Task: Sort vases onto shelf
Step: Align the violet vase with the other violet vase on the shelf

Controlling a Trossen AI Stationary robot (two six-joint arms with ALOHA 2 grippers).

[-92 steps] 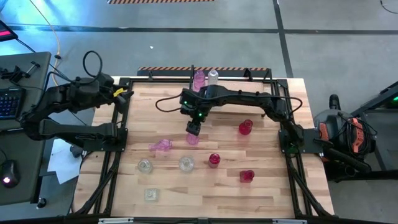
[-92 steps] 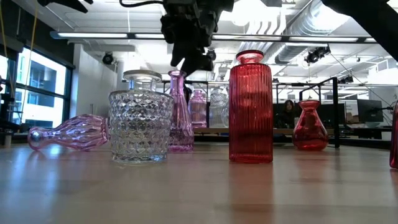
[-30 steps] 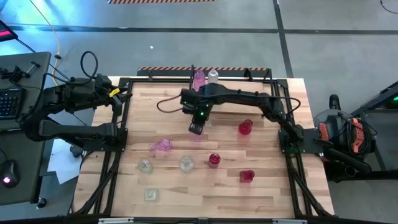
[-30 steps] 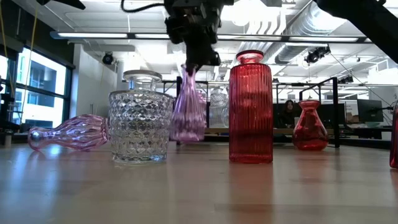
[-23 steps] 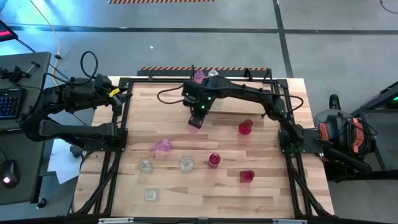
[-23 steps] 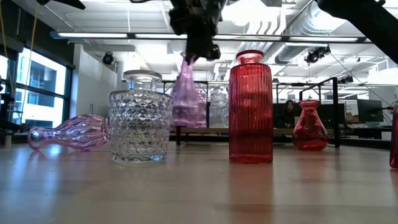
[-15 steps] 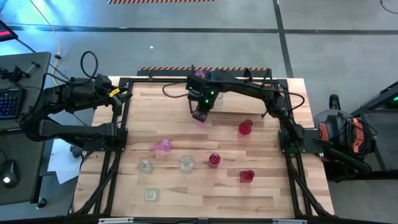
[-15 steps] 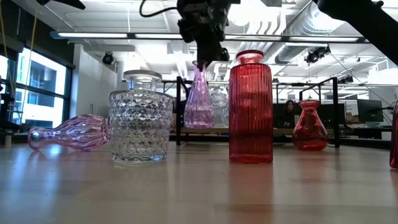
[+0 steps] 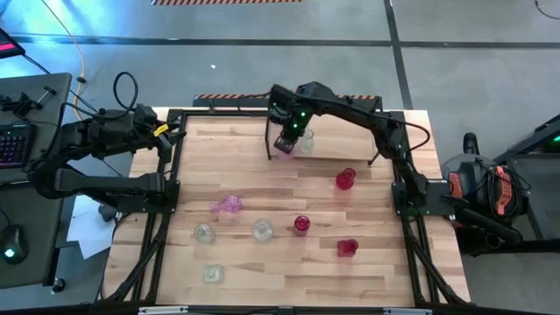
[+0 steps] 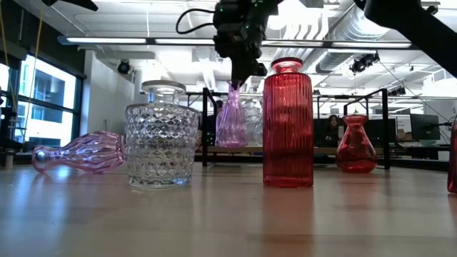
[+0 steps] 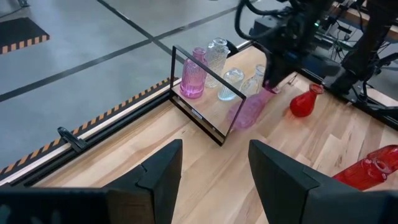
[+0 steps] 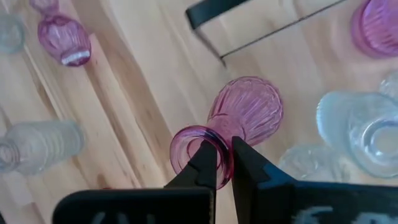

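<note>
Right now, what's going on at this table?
The right pincer is shut on the rim of a pale pink vase, carrying it above the table at the shelf on the far edge, where a few vases already stand. The left pincer hangs open off the table's left side, holding nothing. Red, clear and pink vases, one pink vase lying on its side, wait on the table.

Wooden table (image 9: 262,271); keyboard (image 9: 12,144) and mouse (image 9: 9,255) on desk; seated person (image 10: 330,130) behind.
</note>
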